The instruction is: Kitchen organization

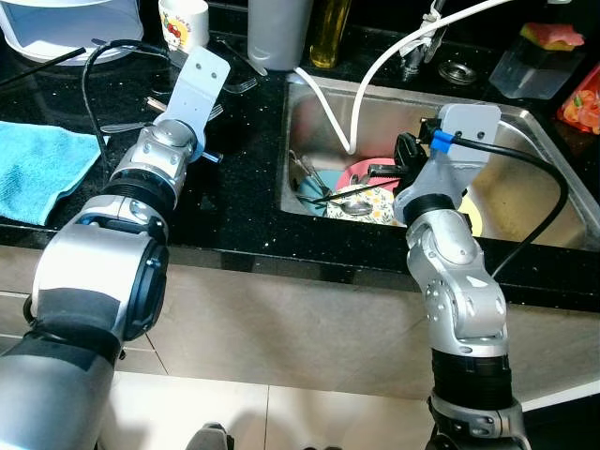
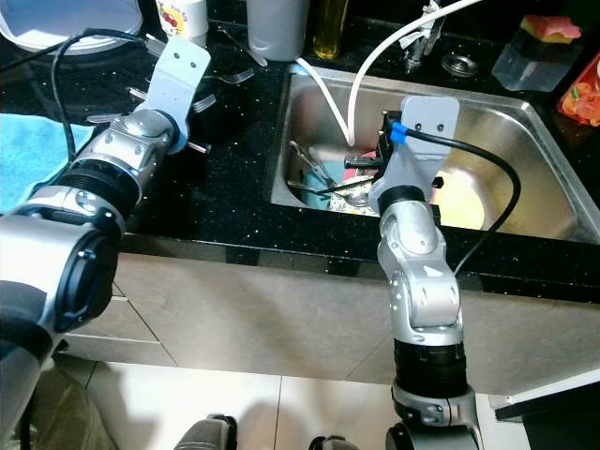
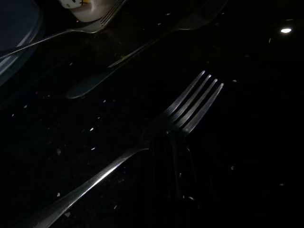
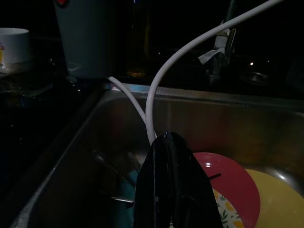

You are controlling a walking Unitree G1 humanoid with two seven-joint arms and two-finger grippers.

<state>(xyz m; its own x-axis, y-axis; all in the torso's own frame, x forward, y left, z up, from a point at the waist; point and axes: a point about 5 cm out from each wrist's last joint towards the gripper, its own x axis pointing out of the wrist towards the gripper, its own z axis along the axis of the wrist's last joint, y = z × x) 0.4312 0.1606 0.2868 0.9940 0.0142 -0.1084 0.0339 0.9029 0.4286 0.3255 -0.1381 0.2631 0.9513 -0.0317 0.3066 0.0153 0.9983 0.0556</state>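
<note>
My left arm reaches over the black counter, its wrist plate (image 1: 199,84) hiding the gripper from the head views. In the left wrist view a silver fork (image 3: 190,104) lies on the counter with my left gripper (image 3: 172,161) as a dark shape right at its neck. A knife (image 3: 95,78) and a second fork (image 3: 71,33) lie farther off. My right gripper (image 4: 171,190) hangs shut over the sink (image 1: 525,117), above a red plate (image 4: 228,180), a yellow plate (image 4: 280,199) and a patterned plate (image 1: 375,204) with loose cutlery (image 1: 342,195).
A white hose (image 1: 375,70) curves from the tap into the sink beside my right gripper. Along the back stand a mug (image 1: 184,23), a grey bottle (image 1: 278,33), an oil bottle (image 1: 330,33) and a plastic box (image 1: 539,61). A blue cloth (image 1: 37,169) lies at the left.
</note>
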